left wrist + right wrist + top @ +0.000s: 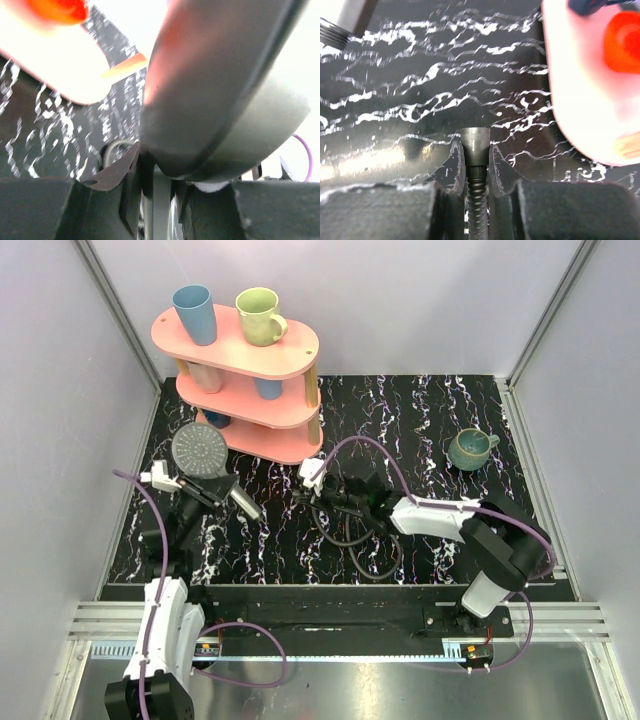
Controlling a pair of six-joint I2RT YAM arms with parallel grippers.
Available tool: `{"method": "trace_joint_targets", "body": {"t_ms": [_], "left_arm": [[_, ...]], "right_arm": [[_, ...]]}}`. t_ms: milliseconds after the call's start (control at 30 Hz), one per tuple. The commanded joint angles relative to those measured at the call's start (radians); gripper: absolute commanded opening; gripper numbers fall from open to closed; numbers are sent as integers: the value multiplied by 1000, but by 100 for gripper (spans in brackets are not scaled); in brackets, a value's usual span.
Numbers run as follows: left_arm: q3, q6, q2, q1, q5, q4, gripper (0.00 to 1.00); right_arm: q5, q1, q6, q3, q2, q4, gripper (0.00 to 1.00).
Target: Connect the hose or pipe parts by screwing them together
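Note:
The dark grey shower head [203,448] is lifted at the left, dotted face up, its handle slanting down to the right. My left gripper [214,486] is shut on that handle; in the left wrist view the head [215,100] fills the frame above the gripper [160,192]. My right gripper [312,494] is shut on the black hose [348,536] just behind its knurled end nut [474,144]; the ribbed hose [476,200] runs back between the jaws of the right gripper [474,160]. The handle's threaded tip [334,31] shows at the upper left, apart from the nut.
A pink three-tier shelf [290,352] stands at the back left with a blue cup [195,312] and a green mug [260,315] on top. A teal mug [468,448] sits at the right on the black marbled mat [420,415]. Hose loops lie mid-mat.

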Motion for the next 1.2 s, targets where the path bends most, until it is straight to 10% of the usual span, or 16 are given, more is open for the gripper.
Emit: {"method": "trace_joint_targets", "body": {"t_ms": [0,267,1167], "left_arm": [[-52,-161,-1,4,-56,588,0],[-117,-230,39,-13,-304,907,0],[-84,-162,95,-139,-433,995,0]], "right_arm": [[162,27,72,26,-81,101,0],[273,59,30,42,-122,165,0],[293,239,29,162,-44,277,0]]}}
